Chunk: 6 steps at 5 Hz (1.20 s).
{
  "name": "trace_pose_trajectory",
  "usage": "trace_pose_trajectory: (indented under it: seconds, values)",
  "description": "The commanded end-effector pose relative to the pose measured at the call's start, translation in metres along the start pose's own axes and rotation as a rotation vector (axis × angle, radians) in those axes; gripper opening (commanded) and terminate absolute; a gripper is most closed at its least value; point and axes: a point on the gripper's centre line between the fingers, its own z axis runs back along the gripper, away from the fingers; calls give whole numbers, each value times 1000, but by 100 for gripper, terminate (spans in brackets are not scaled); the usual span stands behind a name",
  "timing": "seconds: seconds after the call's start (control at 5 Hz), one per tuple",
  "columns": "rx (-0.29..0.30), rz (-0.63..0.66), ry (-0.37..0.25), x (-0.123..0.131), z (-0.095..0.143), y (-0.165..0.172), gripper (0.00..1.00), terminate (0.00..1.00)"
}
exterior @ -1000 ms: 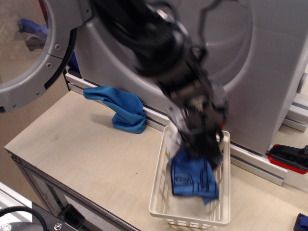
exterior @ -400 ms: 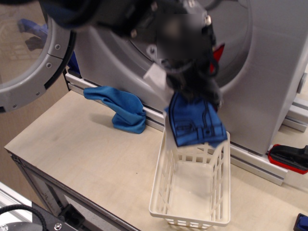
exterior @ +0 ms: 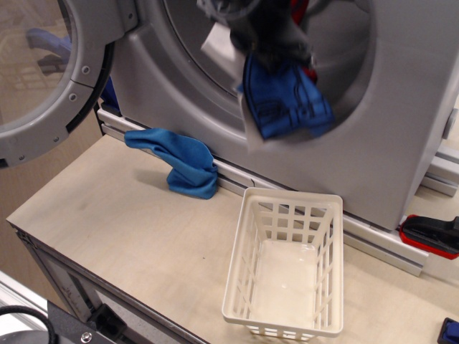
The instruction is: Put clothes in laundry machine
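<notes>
My gripper [exterior: 269, 32] is a dark blur at the top of the view, in front of the drum mouth of the grey laundry machine [exterior: 401, 107]. It is shut on the clothes [exterior: 283, 100]: the blue garment with dark stitching hangs lowest, a white-grey piece [exterior: 219, 46] sticks out to the left, and a bit of red [exterior: 300, 11] shows at the top. The bundle hangs at the lower rim of the drum mouth. The round glass door [exterior: 50, 79] stands open at the left.
A white slatted basket [exterior: 287, 269] stands on the wooden table [exterior: 122, 222] below the bundle, with nothing in it. A plain bright-blue cloth [exterior: 179, 161] lies at the machine's base on the left. A red and black object [exterior: 430, 236] lies at the right edge.
My gripper has lifted the clothes out of the white basket and carried them up to the drum mouth. The basket now holds nothing.
</notes>
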Motion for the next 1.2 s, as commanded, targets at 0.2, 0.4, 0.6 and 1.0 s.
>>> trace_pose_trajectory:
  seconds: [0.2, 0.4, 0.6, 1.0]
  values:
    - [44, 65, -123, 21, -37, 49, 0, 0]
    - [72, 57, -160, 23, -58, 51, 0, 0]
    - [79, 86, -163, 31, -71, 52, 0, 0]
    - [90, 201, -121, 35, -81, 50, 100, 0]
